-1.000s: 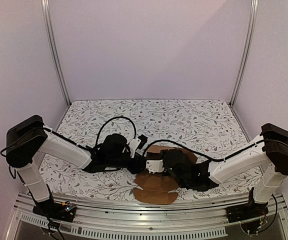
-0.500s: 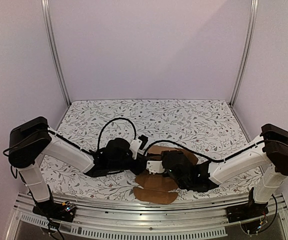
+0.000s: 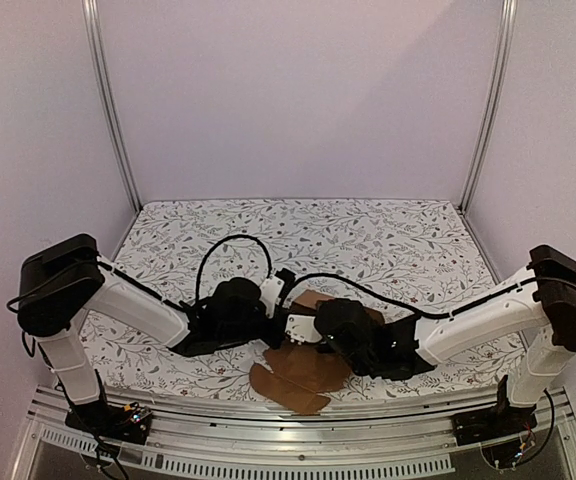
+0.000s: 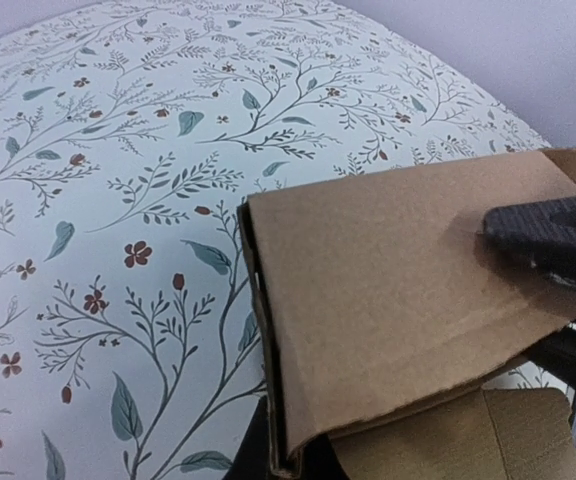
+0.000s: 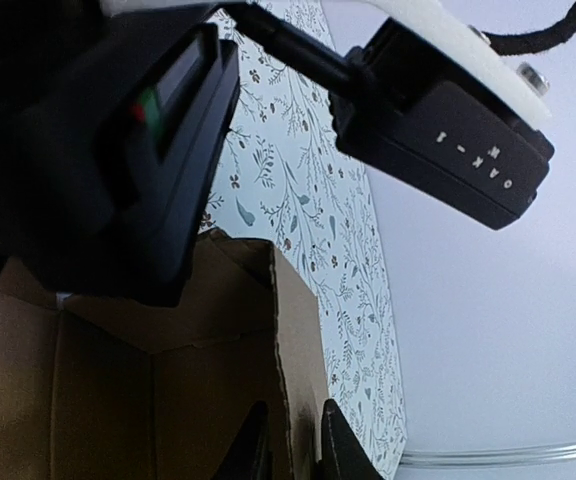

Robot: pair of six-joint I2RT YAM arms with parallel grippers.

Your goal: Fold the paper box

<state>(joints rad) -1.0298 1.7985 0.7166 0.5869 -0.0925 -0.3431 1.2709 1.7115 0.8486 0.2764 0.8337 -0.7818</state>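
Note:
The paper box [image 3: 303, 375] is brown cardboard, partly raised, lying near the table's front edge between both arms. In the left wrist view a doubled wall of the paper box [image 4: 398, 290] fills the right half, and my left gripper [image 4: 283, 462] is shut on that wall's lower corner. Seen from the right wrist, an upright wall of the paper box [image 5: 298, 330] stands between the fingers [image 5: 340, 448] of my right gripper [image 5: 293, 445], which sit close against it. From above, the left gripper [image 3: 273, 318] and right gripper [image 3: 303, 330] meet over the box.
The floral tablecloth [image 3: 368, 240] covers the table behind the box. The left arm's black wrist camera housing [image 5: 448, 140] hangs just above the right gripper. A metal rail [image 3: 298, 440] runs along the front edge, and pale walls enclose the other sides.
The left gripper has closed on the box wall. The box's flat front flaps have swung left, toward the front edge. The right arm has shifted slightly left.

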